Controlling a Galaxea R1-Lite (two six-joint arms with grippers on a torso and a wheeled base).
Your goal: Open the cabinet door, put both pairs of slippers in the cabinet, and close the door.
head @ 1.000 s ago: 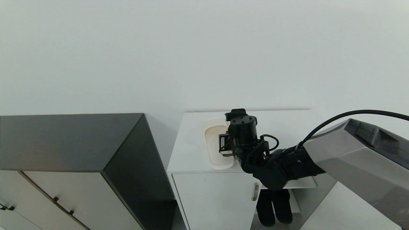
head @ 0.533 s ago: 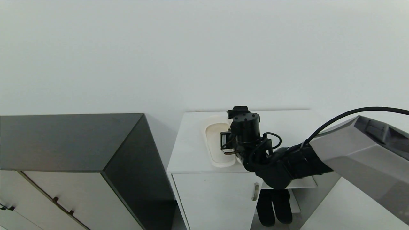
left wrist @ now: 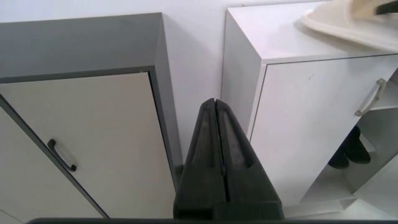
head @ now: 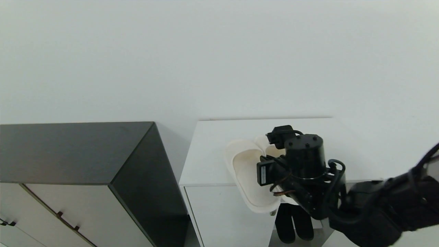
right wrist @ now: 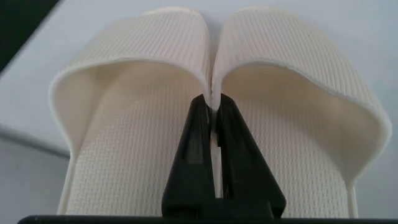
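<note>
Item one, your right gripper (right wrist: 213, 104): the jaws are closed on the pair of cream slippers (head: 245, 171), pinching the two inner strap edges together where the slippers lie side by side. Item two, the cream slippers: their ribbed footbeds face up, and they are held over the front of the white cabinet (head: 212, 151). Their near ends jut out past the front edge of its top surface. You cannot tell whether their far ends touch that surface. Item three, the white cabinet: it stands against the pale wall (head: 219, 51). The left door (left wrist: 311, 118) is shut and carries a slim metal handle (left wrist: 372, 98) near its inner edge. The right-hand compartment beside that door stands open. Item four, the black slippers (head: 295, 223): this pair sits close together inside the open compartment, low down beneath a white shelf, just beside the shut door's edge. Item five, your left gripper (left wrist: 216, 106): the jaws are pressed together with nothing between them. It hangs low in front of the narrow gap that separates the two pieces of furniture, well apart from both pairs of slippers. Item six, the dark-topped cabinet (head: 75, 151): it stands to the left of the white cabinet. It has a charcoal top and side, pale fronts, and a small dark pull (left wrist: 62, 155) on the front nearest you.
</note>
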